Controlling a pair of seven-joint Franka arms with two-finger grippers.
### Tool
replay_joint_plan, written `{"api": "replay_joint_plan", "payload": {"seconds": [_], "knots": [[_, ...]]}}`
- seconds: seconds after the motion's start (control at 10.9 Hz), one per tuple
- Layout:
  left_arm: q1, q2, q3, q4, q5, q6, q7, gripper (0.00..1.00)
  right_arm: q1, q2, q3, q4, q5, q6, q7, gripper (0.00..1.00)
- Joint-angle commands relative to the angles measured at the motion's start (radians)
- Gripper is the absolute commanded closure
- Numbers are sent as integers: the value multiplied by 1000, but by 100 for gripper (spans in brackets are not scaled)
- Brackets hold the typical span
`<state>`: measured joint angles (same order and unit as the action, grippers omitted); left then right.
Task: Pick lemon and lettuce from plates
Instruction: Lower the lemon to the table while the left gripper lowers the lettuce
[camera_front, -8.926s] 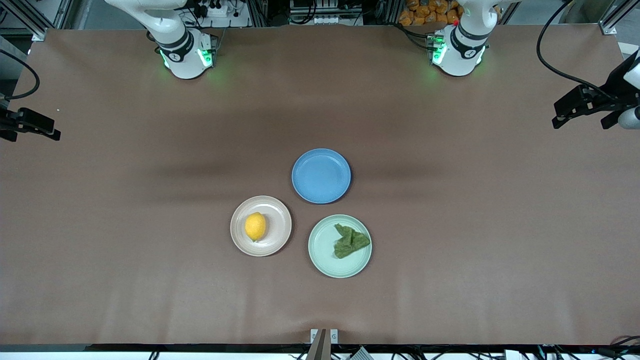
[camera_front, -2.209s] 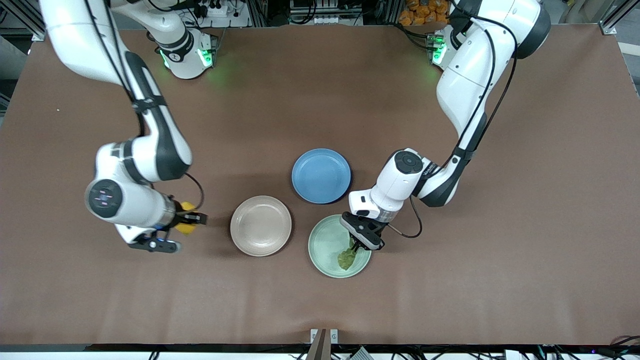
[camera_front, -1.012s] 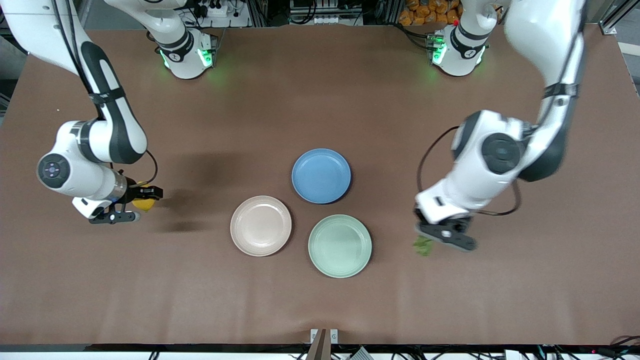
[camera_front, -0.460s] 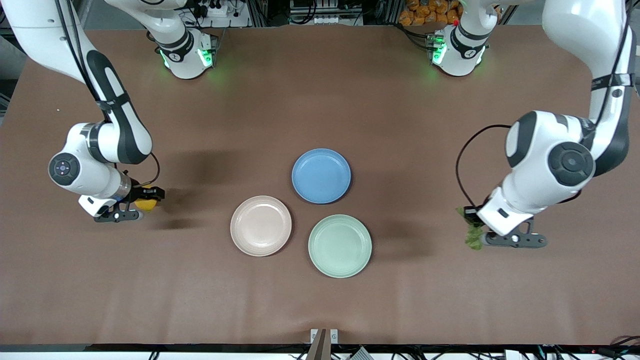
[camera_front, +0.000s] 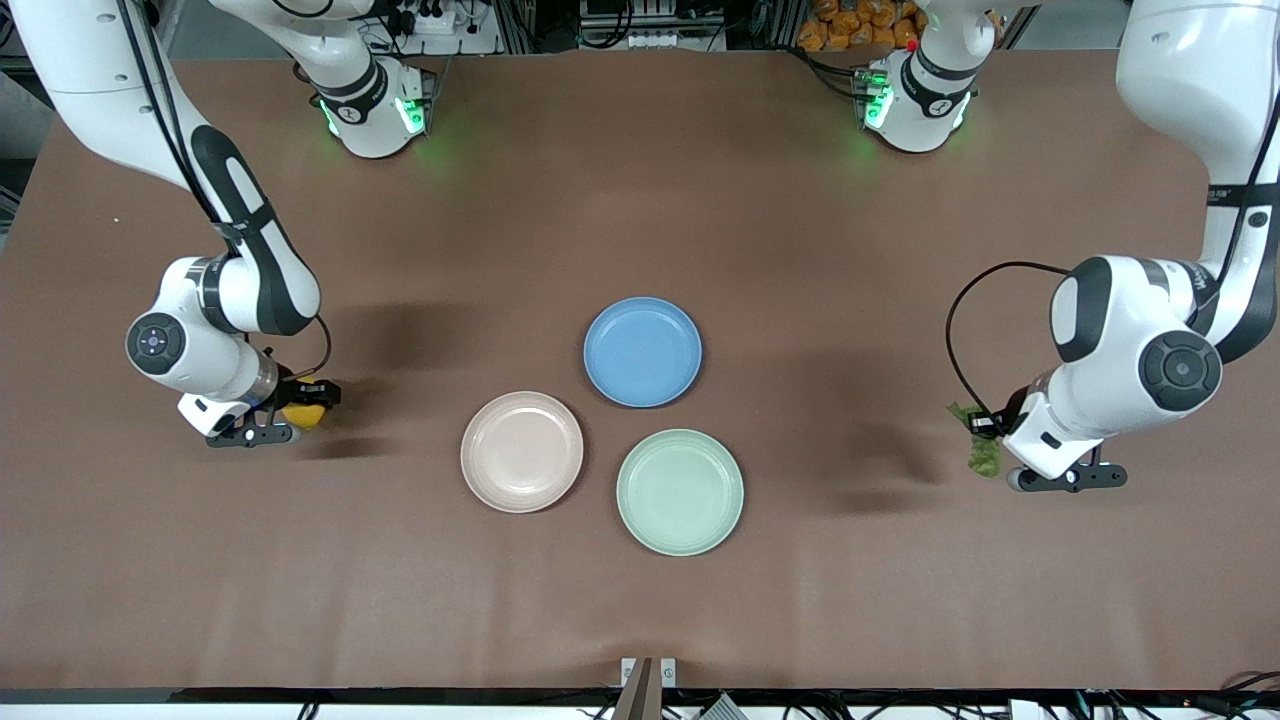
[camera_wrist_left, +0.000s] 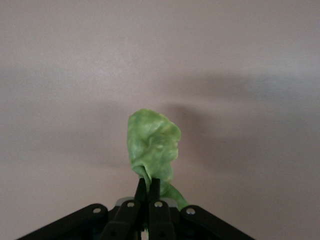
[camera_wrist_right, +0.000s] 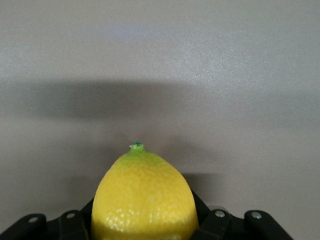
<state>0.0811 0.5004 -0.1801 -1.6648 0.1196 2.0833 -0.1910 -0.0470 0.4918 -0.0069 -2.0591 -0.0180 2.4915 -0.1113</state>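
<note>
My right gripper (camera_front: 300, 410) is shut on the yellow lemon (camera_front: 303, 416) over bare table toward the right arm's end; the lemon (camera_wrist_right: 144, 197) fills the right wrist view, nub pointing away. My left gripper (camera_front: 985, 440) is shut on the green lettuce (camera_front: 983, 452) over bare table toward the left arm's end; in the left wrist view the leaf (camera_wrist_left: 151, 145) hangs bunched from the closed fingertips (camera_wrist_left: 150, 186). The beige-pink plate (camera_front: 521, 451) and the mint-green plate (camera_front: 680, 491) sit bare mid-table.
A blue plate (camera_front: 642, 351) lies just farther from the front camera than the two pale plates. Brown table mat (camera_front: 640, 600) spreads all around; both arm bases stand along the edge farthest from the camera.
Both plates have been emptied. Over the last second my left gripper carried the lettuce farther toward the left arm's end, and my right gripper shifted slightly with the lemon.
</note>
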Motion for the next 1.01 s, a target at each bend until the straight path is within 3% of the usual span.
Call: {"api": "replay_joint_plan", "payload": {"seconds": [0.0,0.09,0.18,0.37,0.74,0.83,0.92], "knots": [[22,70,-1,-6,-20,53,-33,100,-17,8,13,-4,-19,27,-7,50],[19,78,-1,-6,-18,53,-41,100,-17,11,13,-1,-19,33,-7,46],[16,98,-1,2,-15,53,-44,100,-19,11,10,1,-17,30,-5,24],[8,112,1,4,1,55,-64,100,-19,11,10,1,-16,30,-5,17],[6,142,1,7,67,105,-65,100,-17,11,8,5,-16,23,-4,15],[5,151,-1,10,92,109,-64,80,-17,7,8,5,-16,20,-5,9],[-7,153,-1,20,97,109,-65,46,-16,-1,8,7,-14,17,1,1]]}}
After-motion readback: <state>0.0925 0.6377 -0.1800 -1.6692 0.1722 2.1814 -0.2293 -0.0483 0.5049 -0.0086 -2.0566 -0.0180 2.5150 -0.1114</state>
